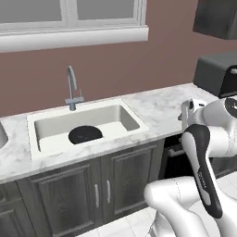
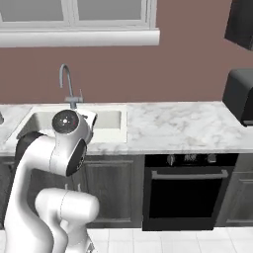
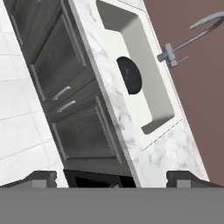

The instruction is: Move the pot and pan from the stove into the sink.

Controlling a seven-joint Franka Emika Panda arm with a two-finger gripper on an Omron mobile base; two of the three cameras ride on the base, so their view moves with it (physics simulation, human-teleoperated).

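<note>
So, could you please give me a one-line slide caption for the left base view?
Black pan lying in the white sink beneath the grey faucet, arm at right.

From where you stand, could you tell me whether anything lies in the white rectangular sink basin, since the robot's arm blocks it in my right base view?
Observer: Yes, a black round shallow pan lies flat on the floor of the white sink, near its front wall.
Operator: Thank you. Is the gripper holding anything?
Observer: No, the gripper is open and empty, with its fingertips wide apart in the hand view.
Operator: And which way does it face?
Observer: The hand view looks along the marble counter toward the sink and the pan.
</note>
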